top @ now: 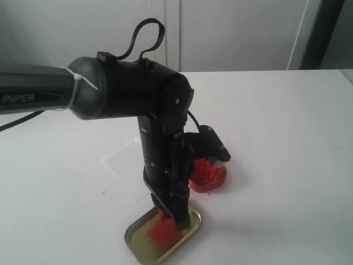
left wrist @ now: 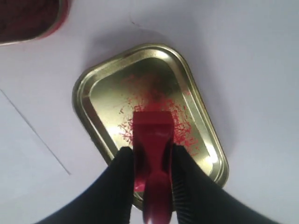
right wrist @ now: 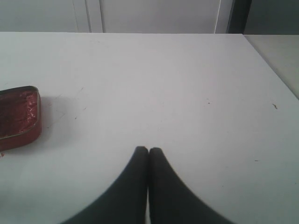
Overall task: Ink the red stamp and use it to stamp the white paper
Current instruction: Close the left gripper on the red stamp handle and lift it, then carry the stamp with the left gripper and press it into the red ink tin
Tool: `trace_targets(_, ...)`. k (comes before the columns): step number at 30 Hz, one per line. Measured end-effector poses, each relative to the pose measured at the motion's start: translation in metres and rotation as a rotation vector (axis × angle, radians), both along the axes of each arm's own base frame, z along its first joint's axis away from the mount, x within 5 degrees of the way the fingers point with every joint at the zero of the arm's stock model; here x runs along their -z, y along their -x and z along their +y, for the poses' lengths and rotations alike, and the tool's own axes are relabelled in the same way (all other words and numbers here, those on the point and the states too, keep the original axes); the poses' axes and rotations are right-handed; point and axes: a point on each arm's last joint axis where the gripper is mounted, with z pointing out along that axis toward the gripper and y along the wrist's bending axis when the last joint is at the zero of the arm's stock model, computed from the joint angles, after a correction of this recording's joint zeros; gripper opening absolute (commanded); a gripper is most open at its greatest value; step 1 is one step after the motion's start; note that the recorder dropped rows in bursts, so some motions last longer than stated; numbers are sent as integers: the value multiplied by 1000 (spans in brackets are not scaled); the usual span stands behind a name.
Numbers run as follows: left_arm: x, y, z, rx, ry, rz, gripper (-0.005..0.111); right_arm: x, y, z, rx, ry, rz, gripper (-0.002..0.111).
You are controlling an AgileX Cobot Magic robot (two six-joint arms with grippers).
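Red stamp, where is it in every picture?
Exterior view: the red stamp is bottom middle, over the gold lid.
Left wrist view: low middle, over that lid.
Right wrist view: not there.
Shared landmark: the red ink tin.

In the exterior view the left arm covers the right part of the white paper. The arm also hides the left part of the red ink tin. The red stamp is a blur under the jaws, and whether its face touches the gold lid cannot be told. In the left wrist view the stamp's handle end is cut off. Each wrist view shows only part of the tin.
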Motion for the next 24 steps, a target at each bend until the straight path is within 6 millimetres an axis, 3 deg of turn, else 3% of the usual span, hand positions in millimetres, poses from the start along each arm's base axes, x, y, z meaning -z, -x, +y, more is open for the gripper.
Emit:
trace_targets(13, -8, -5, -2, 10, 7, -41, 0, 0, 0, 0, 0, 0, 0, 0)
trace_targets(24, -36, -33, 1, -48, 88, -117, 0, 0, 0, 0, 0, 0, 0, 0)
